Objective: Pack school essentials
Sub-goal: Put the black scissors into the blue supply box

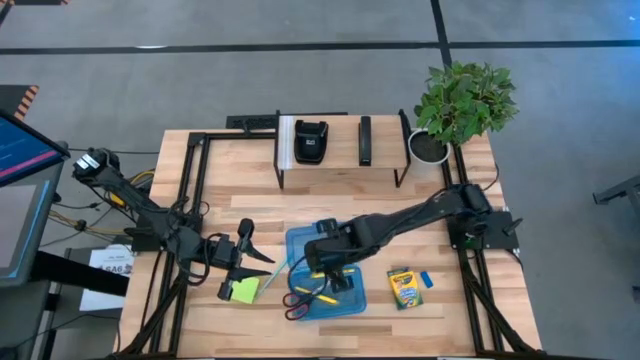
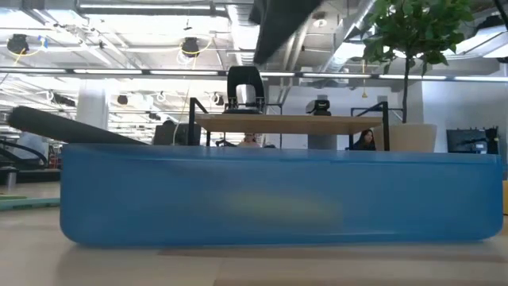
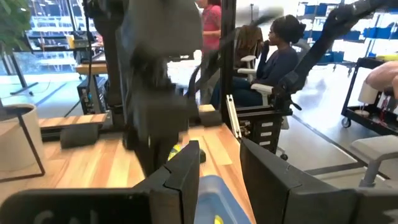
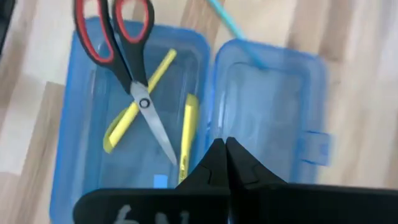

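Hovering over the open blue case point(image 1: 325, 275) mid-worktop point(image 1: 240, 180), the right claw point(image 4: 225, 144) is pinched shut and empty. In the case lie red-handled scissors point(image 4: 127, 68) across yellow pencils point(image 4: 140, 99), plus a tiny blue eraser point(image 4: 160, 181). The left claw point(image 1: 262, 268) sits slightly open, empty, beside the green sticky-note pad point(image 1: 244, 291). A crayon box point(image 1: 403, 287) lies right of the case; a plant point(image 1: 462, 100) and black device point(image 1: 311, 141) stand behind.

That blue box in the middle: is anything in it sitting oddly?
Yes. In the blue box the red-handled scissors lie closed across two yellow pencils, and their handles poke out over the box's rim, so the open lid probably couldn't close flat.
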### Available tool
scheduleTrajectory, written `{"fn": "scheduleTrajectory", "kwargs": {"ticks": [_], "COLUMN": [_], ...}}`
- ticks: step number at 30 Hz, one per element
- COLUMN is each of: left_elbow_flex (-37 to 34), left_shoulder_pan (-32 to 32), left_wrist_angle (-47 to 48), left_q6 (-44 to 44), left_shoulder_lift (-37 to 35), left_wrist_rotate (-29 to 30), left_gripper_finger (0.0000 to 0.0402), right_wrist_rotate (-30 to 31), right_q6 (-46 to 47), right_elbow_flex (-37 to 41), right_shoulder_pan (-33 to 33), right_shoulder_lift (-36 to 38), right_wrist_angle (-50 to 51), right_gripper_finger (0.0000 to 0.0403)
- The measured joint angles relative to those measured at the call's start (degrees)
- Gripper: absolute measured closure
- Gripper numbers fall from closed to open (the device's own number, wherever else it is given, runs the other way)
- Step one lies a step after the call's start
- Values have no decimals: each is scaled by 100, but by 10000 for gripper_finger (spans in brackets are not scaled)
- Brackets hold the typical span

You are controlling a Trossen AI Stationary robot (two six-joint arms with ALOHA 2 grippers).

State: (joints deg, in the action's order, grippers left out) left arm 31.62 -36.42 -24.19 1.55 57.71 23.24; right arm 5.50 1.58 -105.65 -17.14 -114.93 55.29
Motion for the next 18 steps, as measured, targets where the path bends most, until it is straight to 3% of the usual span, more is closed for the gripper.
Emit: {"fn": "scheduleTrajectory", "kwargs": {"ticks": [8, 18], "left_elbow_flex": [0, 0], "left_shoulder_pan": [0, -37], "left_wrist_angle": [77, 90], "left_q6": [104, 109], "left_shoulder_lift": [2, 2], "left_wrist_rotate": [-198, -448], "left_gripper_finger": [299, 299], "right_wrist_rotate": [735, 815], "right_q6": [295, 306], "right_elbow_flex": [2, 85], "right_shoulder_pan": [-513, -861], "right_shoulder_lift": [559, 644], "right_wrist_angle": [-86, -383], "right_gripper_finger": [402, 402]}}
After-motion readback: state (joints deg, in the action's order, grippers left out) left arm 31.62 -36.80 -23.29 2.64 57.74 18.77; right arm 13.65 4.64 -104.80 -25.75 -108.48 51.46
